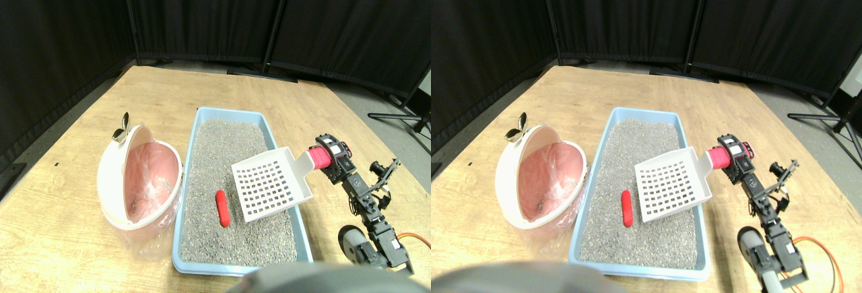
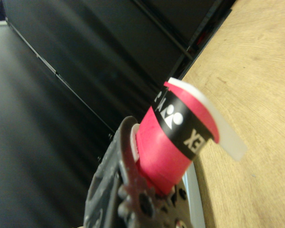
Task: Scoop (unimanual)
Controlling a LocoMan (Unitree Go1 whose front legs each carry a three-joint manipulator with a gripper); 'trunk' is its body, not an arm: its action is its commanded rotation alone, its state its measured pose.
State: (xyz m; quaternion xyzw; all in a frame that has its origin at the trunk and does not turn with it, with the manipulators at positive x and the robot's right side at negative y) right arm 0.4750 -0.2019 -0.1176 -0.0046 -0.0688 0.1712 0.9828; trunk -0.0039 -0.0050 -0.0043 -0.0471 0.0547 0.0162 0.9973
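The blue litter tray (image 1: pixel 196 126) sat on the wooden table (image 1: pixel 81 98), with a pink-lined white bin (image 1: pixel 138 178) touching its left side. A white slotted scoop (image 1: pixel 271 184) hung tilted over the tray's right half, its red-wrapped handle (image 1: pixel 318 157) clamped in the right gripper (image 1: pixel 335 157). A little red piece (image 1: pixel 222 208) lay on the litter just left of the scoop.

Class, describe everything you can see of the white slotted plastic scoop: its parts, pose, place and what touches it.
The white slotted plastic scoop has a flat blade pierced by a grid of square holes, low side walls and a handle wrapped in red tape with a black printed band. It is empty and tilted above the grey litter in the light blue tray, right of the small red cylinder. The right gripper holds its handle.
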